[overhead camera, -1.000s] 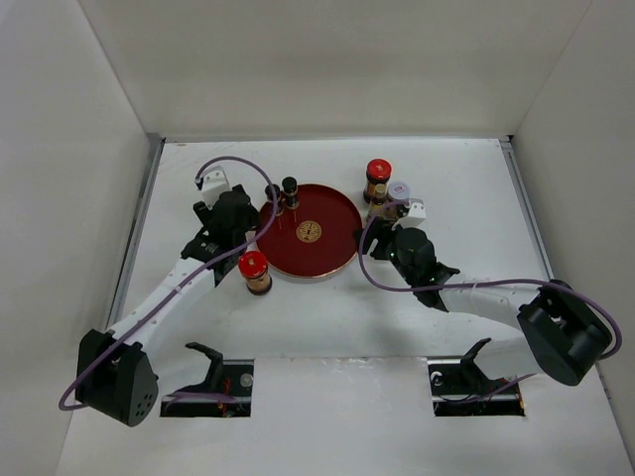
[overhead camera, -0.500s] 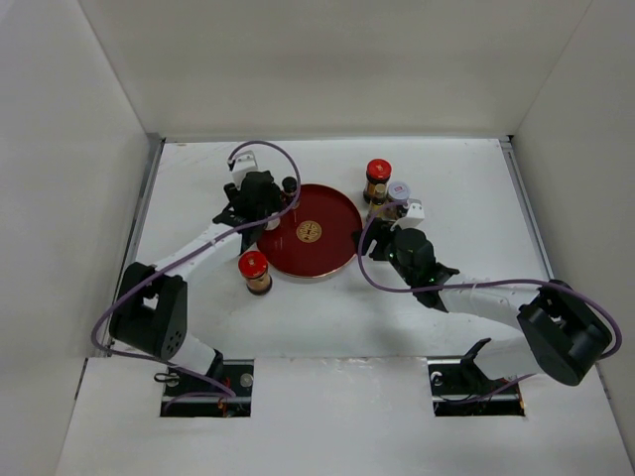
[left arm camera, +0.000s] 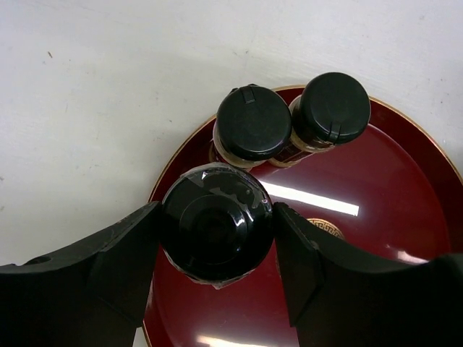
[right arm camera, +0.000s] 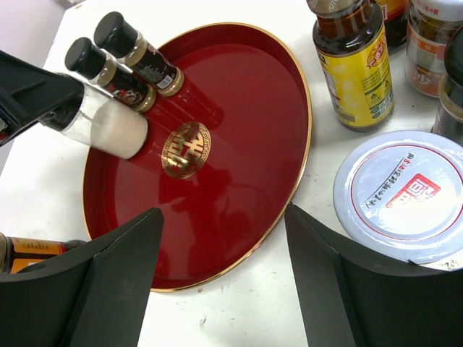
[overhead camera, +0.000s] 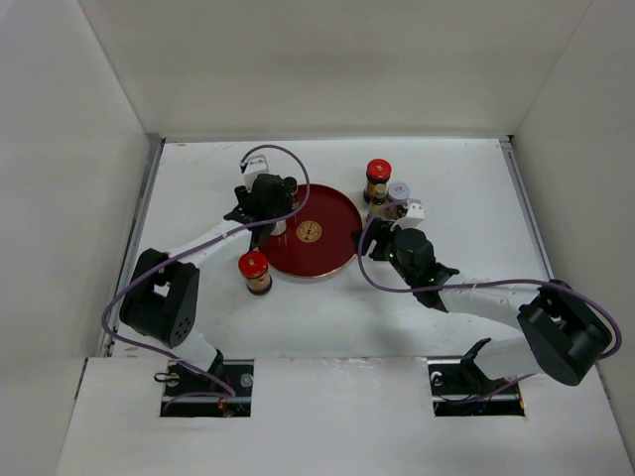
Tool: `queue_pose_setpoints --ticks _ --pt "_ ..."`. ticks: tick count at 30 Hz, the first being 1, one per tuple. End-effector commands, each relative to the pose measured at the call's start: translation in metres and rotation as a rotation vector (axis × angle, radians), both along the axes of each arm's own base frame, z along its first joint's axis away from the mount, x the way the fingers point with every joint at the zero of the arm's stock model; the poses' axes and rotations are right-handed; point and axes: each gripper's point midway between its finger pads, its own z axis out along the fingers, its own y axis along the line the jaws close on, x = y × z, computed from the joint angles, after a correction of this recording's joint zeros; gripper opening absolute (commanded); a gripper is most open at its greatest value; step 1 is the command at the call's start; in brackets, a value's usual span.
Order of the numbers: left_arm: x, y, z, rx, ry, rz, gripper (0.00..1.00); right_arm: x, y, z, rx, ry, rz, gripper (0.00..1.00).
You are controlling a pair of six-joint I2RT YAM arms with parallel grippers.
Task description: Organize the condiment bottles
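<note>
Overhead, the left gripper (left arm camera: pixel 215 242) hides its load; the left wrist view shows jaws clamped on a black-capped shaker (left arm camera: pixel 217 228) over the red tray (right arm camera: pixel 239 94), beside two black-capped bottles (left arm camera: pixel 253 123). Right gripper (right arm camera: pixel 223 217) spread wide, empty.

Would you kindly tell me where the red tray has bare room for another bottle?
The tray's centre, around the gold emblem, and its whole right and near half are bare. Its far-left rim is crowded: two black-capped bottles plus the black-capped shaker in the left gripper. Jars crowd the table beyond its far-right rim.
</note>
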Motion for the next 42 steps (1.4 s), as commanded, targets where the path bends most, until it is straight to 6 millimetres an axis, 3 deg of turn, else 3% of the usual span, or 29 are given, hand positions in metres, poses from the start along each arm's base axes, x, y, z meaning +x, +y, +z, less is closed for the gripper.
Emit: queue_pose_setpoints --ticks 1,7,17,20,25,29,33,38,42 --pt "0.007 -0.004 0.029 -0.036 -0.098 0.011 0.41 0.008 0.013 0.031 0.053 -0.077 0.018 0.75" --pt "-0.008 0.001 0.034 -0.008 -0.105 0.022 0.63 0.007 0.012 0.031 0.052 -0.079 0.017 0.75" --pt "-0.028 0.008 0.076 -0.035 -0.177 0.014 0.72 0.007 0.010 0.033 0.050 -0.085 0.013 0.75" --pt "-0.050 0.022 0.097 -0.043 -0.210 0.029 0.68 0.006 0.010 0.034 0.051 -0.086 0.012 0.75" --pt "-0.102 0.033 0.106 -0.067 -0.210 -0.019 0.68 0.007 0.011 0.031 0.048 -0.079 0.015 0.75" --pt "-0.147 0.031 0.096 -0.058 -0.168 -0.101 0.74 0.010 0.011 0.030 0.042 -0.077 0.011 0.75" --pt "-0.174 0.022 0.077 -0.034 -0.097 -0.168 0.79 0.009 0.012 0.029 0.039 -0.074 0.014 0.75" --pt "-0.187 0.013 0.058 0.004 -0.045 -0.193 0.85 0.010 0.011 0.028 0.031 -0.077 0.011 0.78" --pt "-0.188 0.018 0.046 0.051 -0.025 -0.157 0.87 0.010 0.013 0.029 0.030 -0.078 0.019 0.82"
